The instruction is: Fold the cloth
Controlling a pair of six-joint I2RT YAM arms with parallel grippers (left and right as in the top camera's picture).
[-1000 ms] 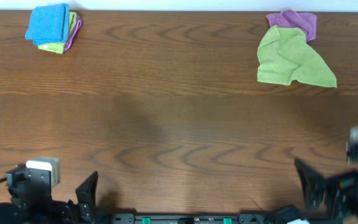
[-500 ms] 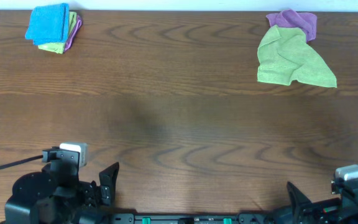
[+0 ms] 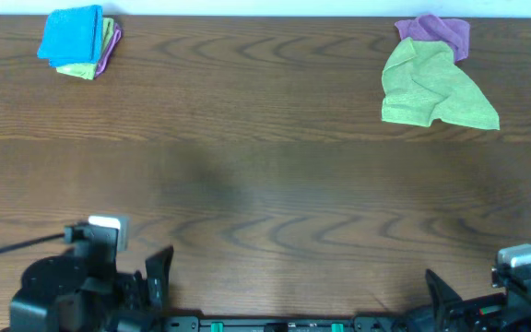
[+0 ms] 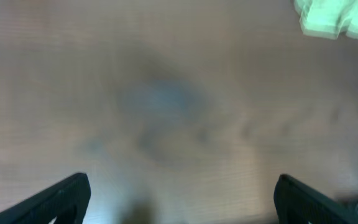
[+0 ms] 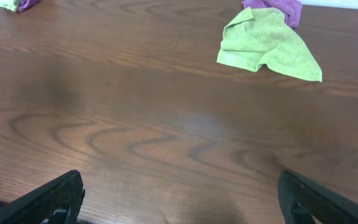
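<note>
The blue cloth (image 3: 70,34) lies folded on top of a small stack at the table's far left corner in the overhead view. It does not show in either wrist view. My left gripper (image 3: 150,281) is open and empty at the near left edge; its two dark fingers are spread wide over bare wood in the blurred left wrist view (image 4: 179,199). My right gripper (image 3: 441,295) is open and empty at the near right edge, fingers spread wide over bare wood in the right wrist view (image 5: 179,193). Both are far from the blue cloth.
Lime-green and purple cloths (image 3: 104,51) lie under the blue one. A crumpled lime-green cloth (image 3: 431,88) with a purple cloth (image 3: 436,32) behind it lies at the far right, also in the right wrist view (image 5: 266,40). The table (image 3: 265,184) is dark wood.
The left arm has moved right along the near edge and is still moving. The right arm has pulled back down toward the near edge. The cloths have not moved.
</note>
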